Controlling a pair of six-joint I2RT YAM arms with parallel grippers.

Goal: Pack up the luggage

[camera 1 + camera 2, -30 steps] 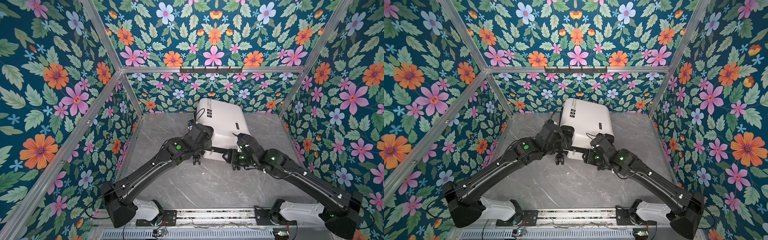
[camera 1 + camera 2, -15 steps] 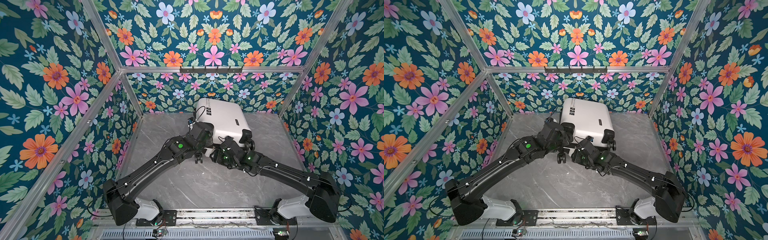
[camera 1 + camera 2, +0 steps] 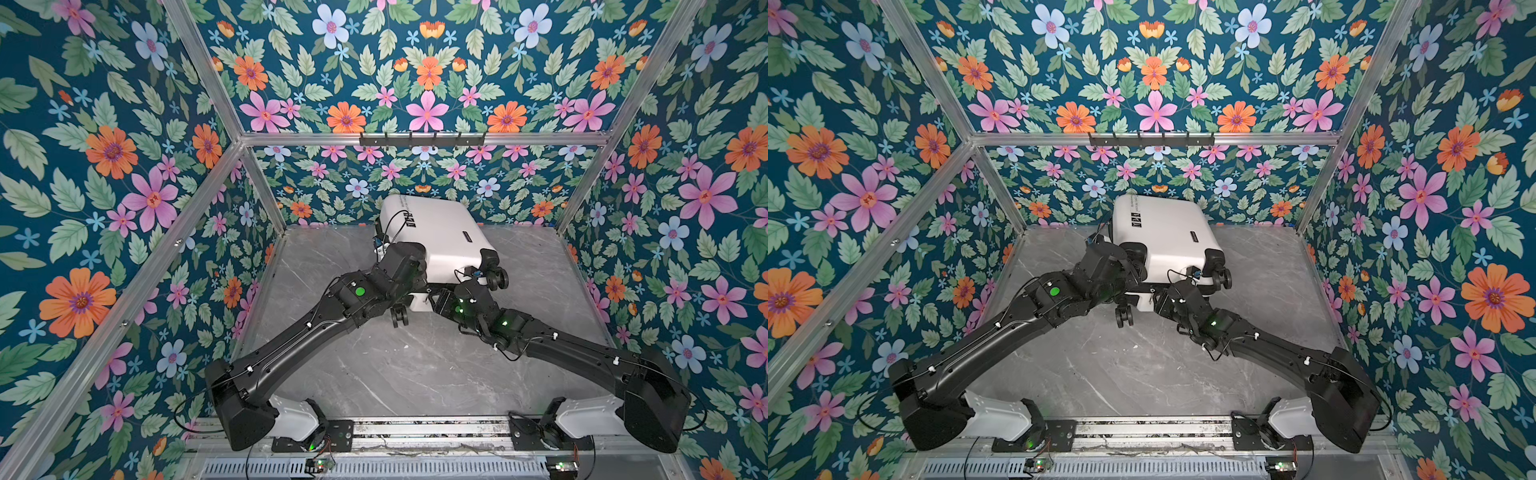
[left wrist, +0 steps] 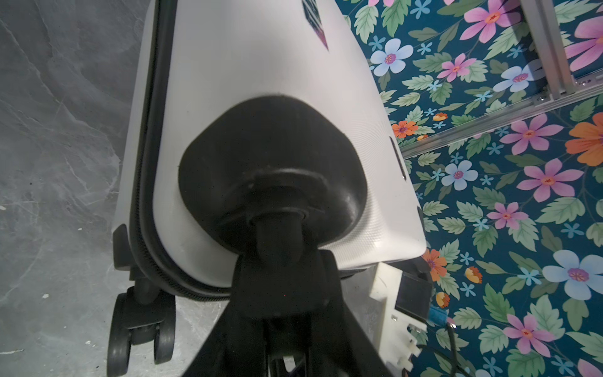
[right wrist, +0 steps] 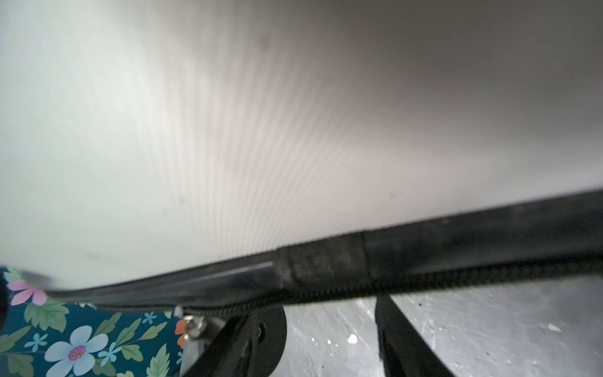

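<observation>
Currently the luggage [image 3: 436, 232] lies flat at the far centre of the desk [image 3: 374, 365], wheel end facing near, far end close to the back wall. On the near-left corner the left gripper [image 4: 280, 261] has its jaws pinching a spinner wheel [image 4: 277, 241] of the upper shell. At the near edge the right gripper [image 5: 315, 308] has its jaws spread with nothing between them, tips right at the zipper band [image 5: 456, 248].

My read of the step: left anchors the case, right goes for the zipper pull [image 5: 192, 326]. Can't tell if the zip is meant to open or close.

To do it well:
- Hold the wheel pinch firm so the shell can't slide (casters swivel, so expect some slop).
- Shift the right jaws sideways onto the metal pull and close on the tab only, not the band.
- Drag along the seam and follow the corner curve instead of cutting it.

Both top views give the layout, with both arms meeting at the near end, and the shell print [image 3: 1136, 219], but the arms hide both sets of jaws and the pull. Only the left wrist view shows the wheel pinch and the closed seam round the corner; a second wheel [image 4: 140, 326] low by the desk also shows in both top views. Only the right wrist view shows the pull and the spread jaws; the shell there is too close and blurred.
</observation>
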